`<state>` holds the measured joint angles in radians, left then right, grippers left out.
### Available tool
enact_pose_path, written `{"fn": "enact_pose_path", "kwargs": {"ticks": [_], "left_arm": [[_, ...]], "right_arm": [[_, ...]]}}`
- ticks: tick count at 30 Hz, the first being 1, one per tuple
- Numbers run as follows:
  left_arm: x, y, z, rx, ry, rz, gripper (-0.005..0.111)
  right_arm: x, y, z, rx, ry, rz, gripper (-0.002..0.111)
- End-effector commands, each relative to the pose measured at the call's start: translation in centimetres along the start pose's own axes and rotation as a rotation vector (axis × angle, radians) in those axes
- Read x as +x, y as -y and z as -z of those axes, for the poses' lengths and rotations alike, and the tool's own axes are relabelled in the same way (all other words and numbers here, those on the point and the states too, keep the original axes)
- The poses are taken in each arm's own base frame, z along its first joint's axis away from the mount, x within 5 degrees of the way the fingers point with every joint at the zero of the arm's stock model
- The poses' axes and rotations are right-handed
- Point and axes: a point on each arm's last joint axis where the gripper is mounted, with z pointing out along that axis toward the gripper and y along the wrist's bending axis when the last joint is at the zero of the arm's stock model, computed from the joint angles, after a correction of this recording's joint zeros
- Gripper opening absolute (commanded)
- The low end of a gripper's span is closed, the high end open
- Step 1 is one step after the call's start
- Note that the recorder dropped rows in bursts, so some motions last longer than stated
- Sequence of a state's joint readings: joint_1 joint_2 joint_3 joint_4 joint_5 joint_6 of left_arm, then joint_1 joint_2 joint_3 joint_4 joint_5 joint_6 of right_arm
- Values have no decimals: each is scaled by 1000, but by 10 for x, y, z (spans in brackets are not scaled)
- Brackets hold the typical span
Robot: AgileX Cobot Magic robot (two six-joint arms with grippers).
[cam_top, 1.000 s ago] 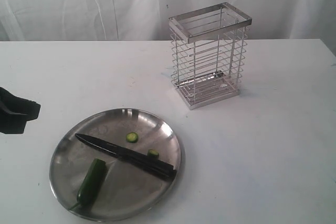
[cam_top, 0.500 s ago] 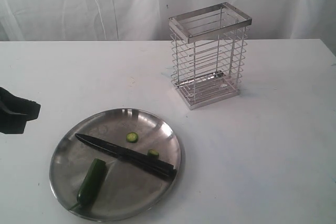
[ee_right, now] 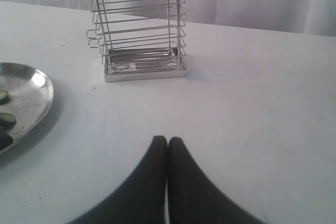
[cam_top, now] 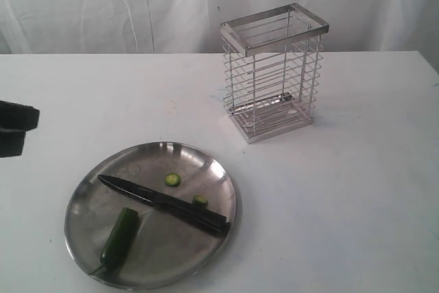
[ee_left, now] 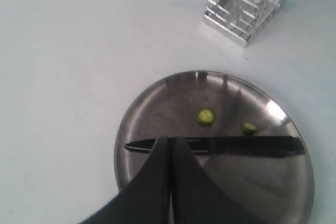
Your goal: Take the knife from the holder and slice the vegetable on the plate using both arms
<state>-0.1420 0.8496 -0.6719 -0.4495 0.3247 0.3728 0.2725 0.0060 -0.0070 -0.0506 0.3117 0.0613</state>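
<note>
On the plate (cam_top: pixel 180 246) the knife (cam_top: pixel 161 202) lies between the vegetable (cam_top: pixel 120 237) and two slices (cam_top: pixel 172 180); the holder (cam_top: pixel 273 73) stands behind, rightward.

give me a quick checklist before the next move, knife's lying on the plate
1. knife out of the holder, lying flat on the plate: ok
2. vegetable on the plate, beside the blade: ok
3. two slices cut, both on the plate: ok
4. left gripper empty: ok
5. right gripper empty: ok
6. jaws open for a grasp: not ok, both shut
</note>
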Motion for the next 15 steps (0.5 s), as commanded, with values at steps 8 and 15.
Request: {"fn": "enact_pose_path", "kwargs": {"ticks": [8,15], "left_arm": [[108,-2,56,-229,618,61,2],[155,-1,36,-186,514,140,2]], "right_arm": [[2,12,1,218,-2,-42,0],[2,12,1,218,-2,-42,0]]}}
